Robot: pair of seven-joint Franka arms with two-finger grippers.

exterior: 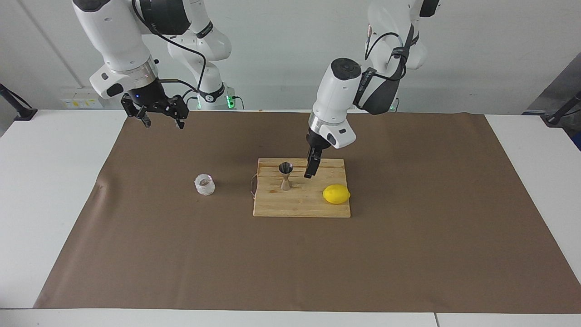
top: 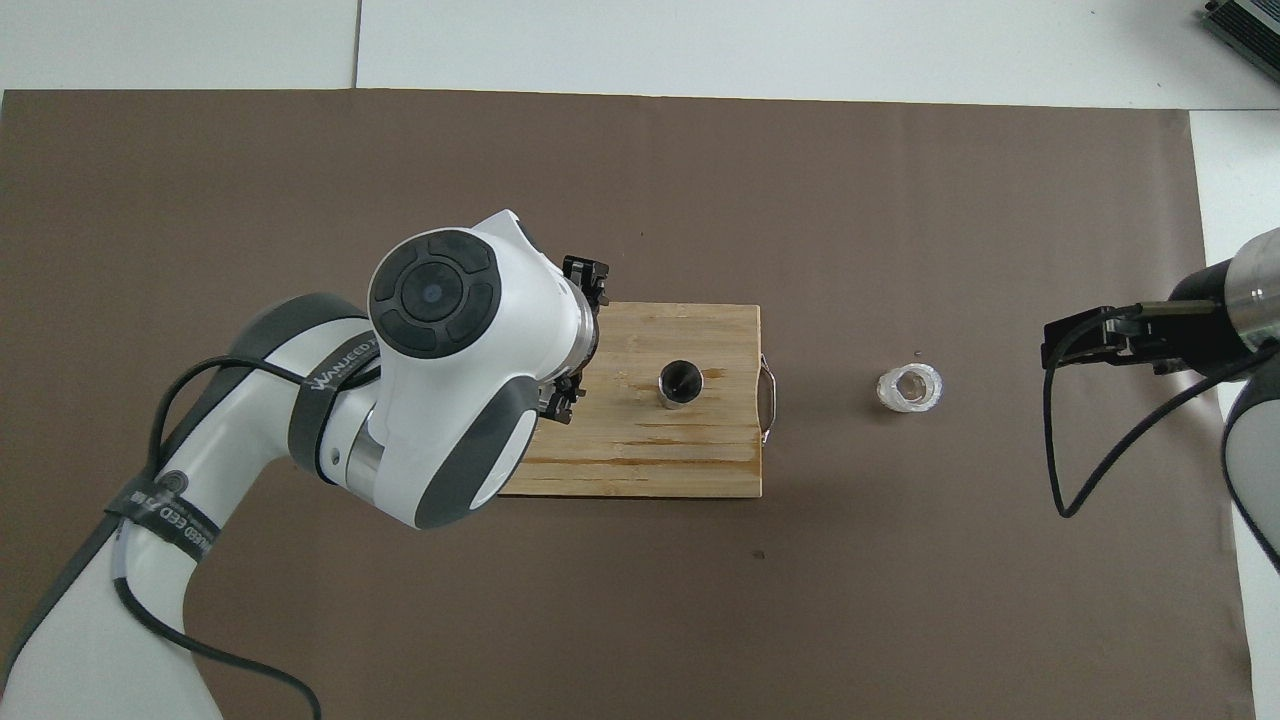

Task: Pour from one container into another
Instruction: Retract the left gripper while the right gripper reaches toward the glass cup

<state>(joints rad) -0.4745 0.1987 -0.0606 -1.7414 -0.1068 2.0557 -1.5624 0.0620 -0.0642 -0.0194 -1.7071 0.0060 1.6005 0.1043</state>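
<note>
A steel hourglass jigger [exterior: 285, 176] stands upright on a wooden cutting board [exterior: 302, 204] near the middle of the bench [exterior: 54, 190], which is covered by a brown paper mat [exterior: 290, 263]. Seen from overhead, the jigger's open top cone faces up and looks dark inside, and it sits toward the board's end with the metal handle [top: 767, 394], the end facing the right arm. A yellow lemon [exterior: 336, 194] lies on the same board at the end toward the left arm, well apart from the jigger. The left gripper [exterior: 310, 169] hangs high over the lemon's end of the board, pointing down; its fingers stand open and hold nothing, clear of the jigger. The small clear glass cup [exterior: 204, 185] with a bumpy, frosty wall stands upright on the mat off the board, toward the right arm's end of the bench, with nothing touching it. The right gripper [exterior: 161, 117] is raised over the mat, toward the right arm's end, well apart from the cup; its fingers are spread open and empty. A black cable loops from the right arm's wrist.
</note>
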